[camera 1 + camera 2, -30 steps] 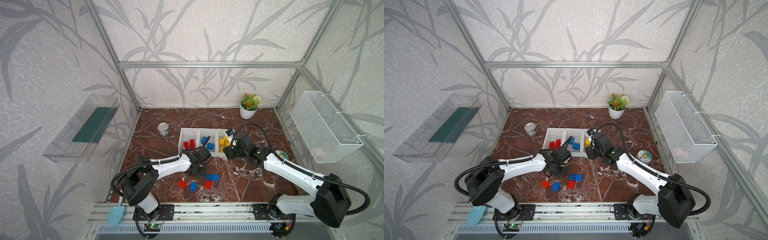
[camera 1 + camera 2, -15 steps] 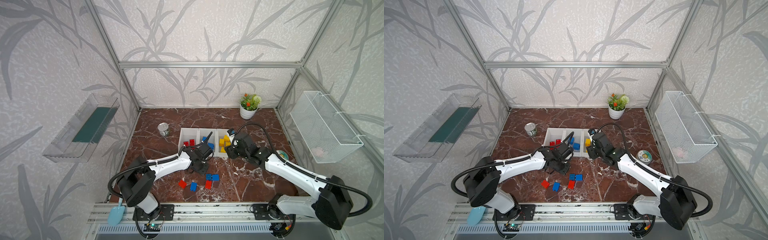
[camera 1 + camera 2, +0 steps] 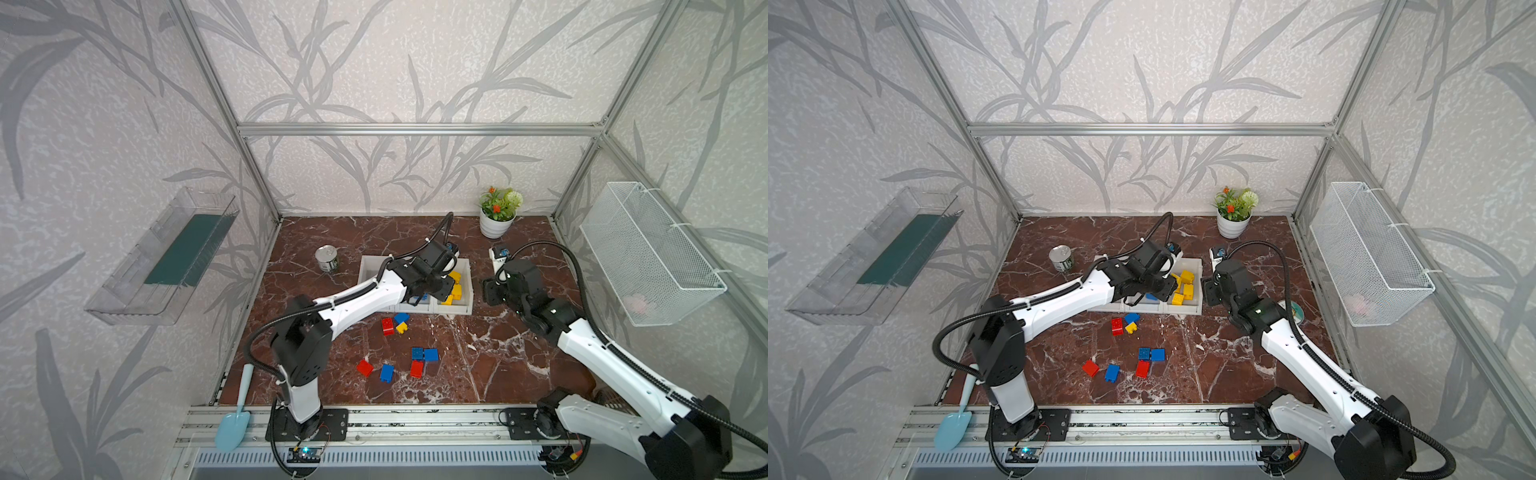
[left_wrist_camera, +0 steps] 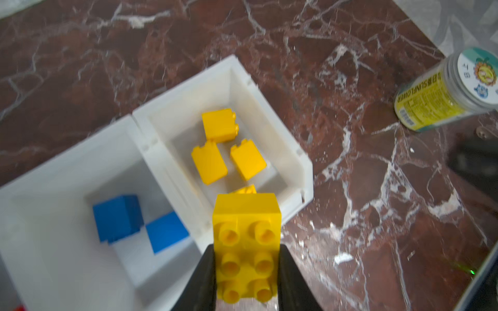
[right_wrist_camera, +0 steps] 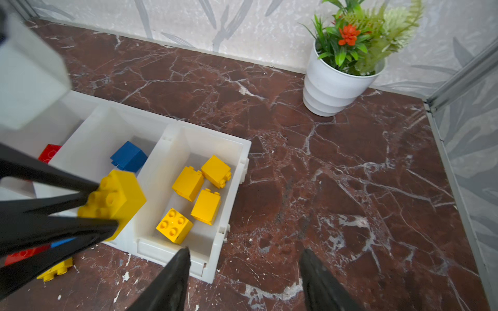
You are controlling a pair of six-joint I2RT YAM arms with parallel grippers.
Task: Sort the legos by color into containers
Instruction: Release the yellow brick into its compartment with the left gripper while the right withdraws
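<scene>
My left gripper [image 4: 246, 253] is shut on an oblong yellow lego [image 4: 246, 242], studs toward the camera. It hangs over the front of the containers [image 3: 468, 291], about at the wall between the middle and right bins; the right wrist view also shows this held lego [image 5: 118, 194]. The right bin holds several yellow legos [image 5: 199, 185], the middle bin blue legos [image 5: 129, 157] and the left bin a red lego [image 5: 49, 152]. Several loose legos lie on the floor in front, among them a red lego [image 3: 387, 326] and a blue pair [image 3: 424, 354]. My right gripper [image 5: 244, 253] is open and empty, just right of the bins.
A tin can [image 3: 327, 258] stands left of the bins and a potted plant [image 3: 496, 212] at the back right. A yellow-labelled jar [image 4: 444, 91] lies right of the bins. A wire basket [image 3: 648, 249] hangs on the right wall, a clear tray [image 3: 166, 257] on the left.
My left gripper shut on the yellow lego, lifted it from the floor and carried it back over the bins. My right gripper drew away rightward from above the yellow bin.
</scene>
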